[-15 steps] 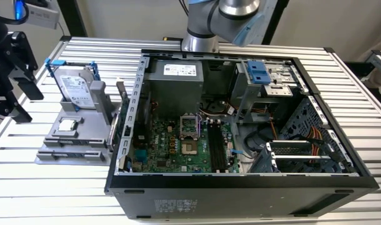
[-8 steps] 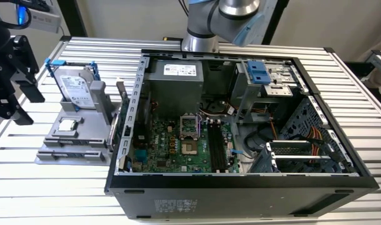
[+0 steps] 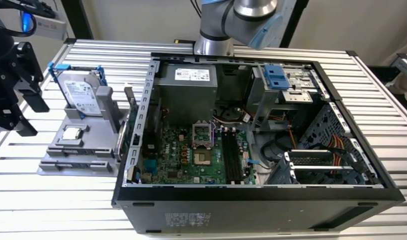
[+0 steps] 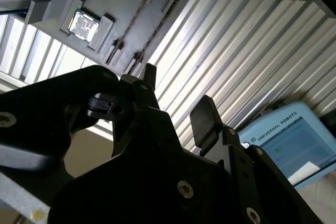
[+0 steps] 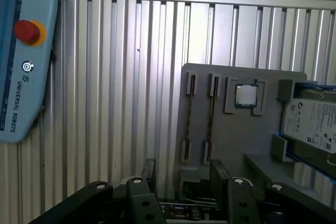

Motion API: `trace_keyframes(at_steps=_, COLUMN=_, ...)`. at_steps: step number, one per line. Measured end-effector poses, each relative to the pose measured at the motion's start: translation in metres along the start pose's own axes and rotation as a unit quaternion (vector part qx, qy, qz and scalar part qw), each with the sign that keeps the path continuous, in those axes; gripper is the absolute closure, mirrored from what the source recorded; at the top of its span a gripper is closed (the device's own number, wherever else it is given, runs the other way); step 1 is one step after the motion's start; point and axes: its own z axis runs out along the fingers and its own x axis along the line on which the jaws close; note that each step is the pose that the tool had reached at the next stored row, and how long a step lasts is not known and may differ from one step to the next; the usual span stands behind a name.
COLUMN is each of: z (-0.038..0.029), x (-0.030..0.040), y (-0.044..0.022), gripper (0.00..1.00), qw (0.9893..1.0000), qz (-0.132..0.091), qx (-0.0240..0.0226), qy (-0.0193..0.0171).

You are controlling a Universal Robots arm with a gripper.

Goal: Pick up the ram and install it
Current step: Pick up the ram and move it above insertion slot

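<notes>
The gripper (image 5: 185,167) gapes empty; the ram (image 5: 210,118) sits ahead of its fingers, edge-up, its length running away from them.

in first wrist view, hard drive (image 5: 314,119), pendant (image 5: 23,56) & hand (image 5: 185,174) base cut off at edges.

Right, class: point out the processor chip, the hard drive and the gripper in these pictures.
processor chip (image 5: 244,95), first wrist view, middle of its silver top.
hard drive (image 3: 79,95), exterior view, centre of its labelled face.
gripper (image 4: 177,85), second wrist view, gap midway between its fingertips.
</notes>
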Motion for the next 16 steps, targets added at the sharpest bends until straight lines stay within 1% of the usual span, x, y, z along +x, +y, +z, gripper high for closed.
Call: trace_keyframes(at_steps=16, z=0.0115, x=0.0, y=0.0004, gripper=0.0, qw=1.0, qz=0.0, qx=-0.0002, qy=0.0058)
